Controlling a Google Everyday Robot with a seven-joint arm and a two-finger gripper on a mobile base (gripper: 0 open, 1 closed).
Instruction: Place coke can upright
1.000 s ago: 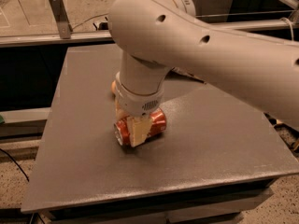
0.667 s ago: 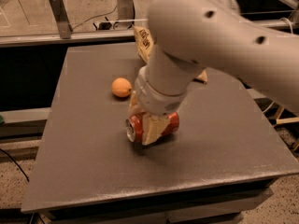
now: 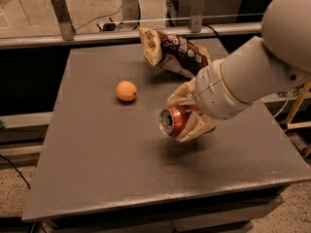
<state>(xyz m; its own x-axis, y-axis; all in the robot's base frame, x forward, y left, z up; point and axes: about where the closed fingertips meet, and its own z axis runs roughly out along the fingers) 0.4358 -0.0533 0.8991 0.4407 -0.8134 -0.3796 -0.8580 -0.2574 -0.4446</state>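
Coke can [image 3: 171,121] is partly hidden: most of its red side is covered by pale fingers [image 3: 192,130], and only its silver top, turned sideways toward the orange [image 3: 126,91], is clearly seen. The arm [image 3: 252,76] is cut off by the picture's edge. The can is squeezed tight inside the gripper [image 3: 182,118], tipped on its side, held above the table [image 3: 97,169], right of the orange. A snack bag [image 3: 172,52] is seen behind the orange.

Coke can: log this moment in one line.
end effector: shut on coke can, above table | coke can: sideways, airborne | upright: not yet
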